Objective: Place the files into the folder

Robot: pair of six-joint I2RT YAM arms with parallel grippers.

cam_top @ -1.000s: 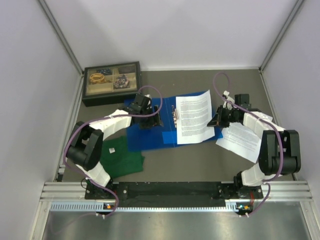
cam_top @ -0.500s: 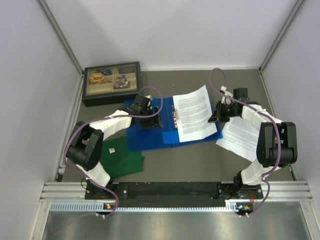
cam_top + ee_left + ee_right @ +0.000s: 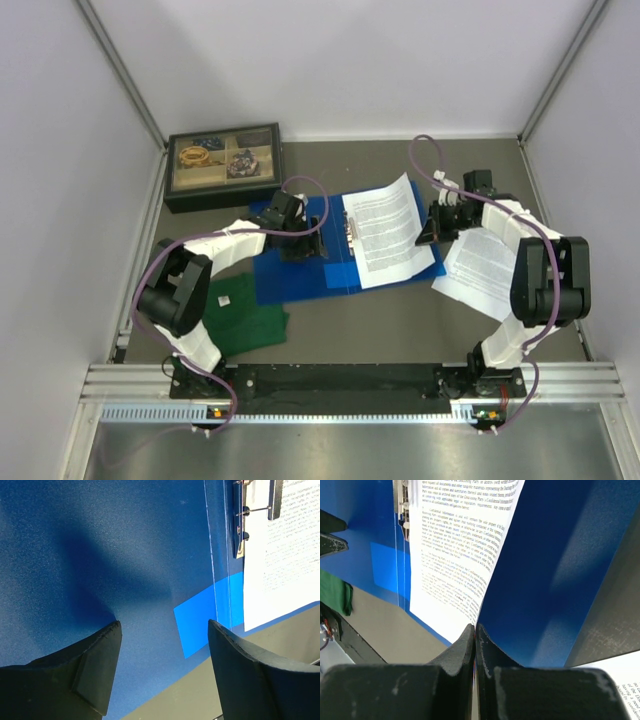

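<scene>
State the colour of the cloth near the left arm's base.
Dark green cloth with a small white tag; it shows best in the top external view.

We find the left arm (image 3: 215, 250) folded at the elbow and reaching inward. The left gripper (image 3: 164, 626) points down, fingers spread apart. The right arm (image 3: 520, 240) bends inward likewise. The right gripper (image 3: 474, 626) has its fingers pressed together, pinching the edge of the files (image 3: 455, 555).

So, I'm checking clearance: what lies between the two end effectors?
The top view shows the open folder between the left end effector and right end effector, with its metal rings and the printed sheet the right one pinches.
</scene>
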